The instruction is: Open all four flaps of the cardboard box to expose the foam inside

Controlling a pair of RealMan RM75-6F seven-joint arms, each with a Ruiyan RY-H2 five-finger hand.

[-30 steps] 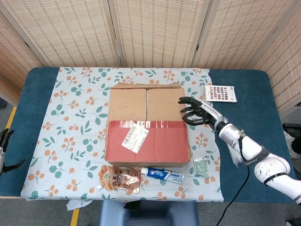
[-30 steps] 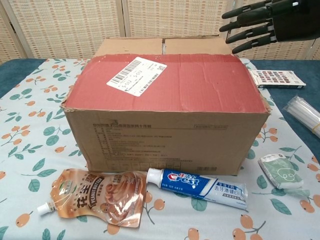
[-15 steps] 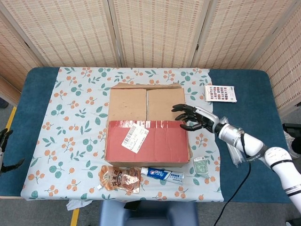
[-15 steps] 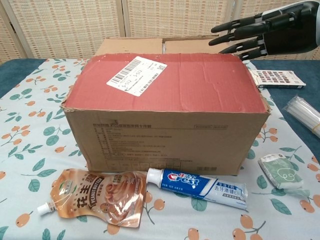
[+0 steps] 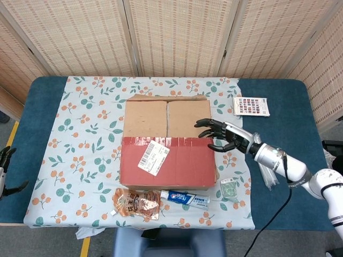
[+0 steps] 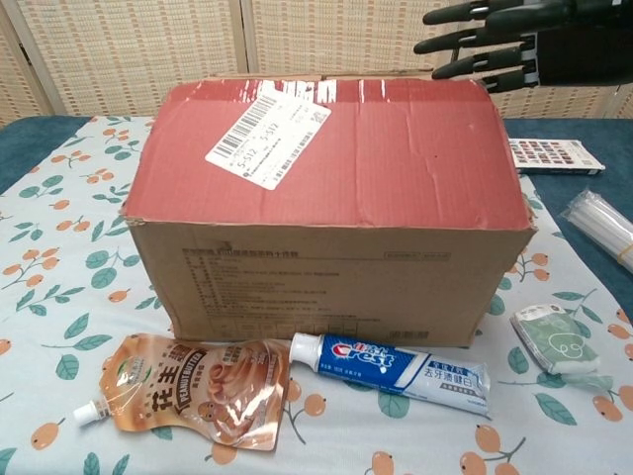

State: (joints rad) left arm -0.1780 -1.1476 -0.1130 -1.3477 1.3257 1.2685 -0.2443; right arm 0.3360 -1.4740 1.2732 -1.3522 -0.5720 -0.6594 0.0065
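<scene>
The cardboard box (image 5: 144, 119) stands mid-table on the floral cloth. Its near flap (image 5: 177, 160), red with tape and bearing a white label (image 5: 153, 157), is tilted up at its far edge; in the chest view this flap (image 6: 396, 148) hides the flaps behind it. Two plain brown flaps (image 5: 187, 115) lie flat at the back. My right hand (image 5: 225, 136) reaches in from the right with fingers spread, its fingertips at the right end of the red flap's raised edge; it shows at the top right of the chest view (image 6: 514, 40). My left hand (image 5: 6, 163) hangs off the table's left side, holding nothing.
A toothpaste tube (image 6: 391, 371) and a peanut-butter pouch (image 6: 193, 391) lie against the box's front. A small green packet (image 6: 556, 338) and a clear plastic bundle (image 6: 603, 223) lie to the right. A colour card (image 5: 251, 106) lies at the back right.
The red flap's far edge has risen from lying flat, so it now tilts toward the chest camera. My right hand moved in over the box's right edge and then lifted slightly.
</scene>
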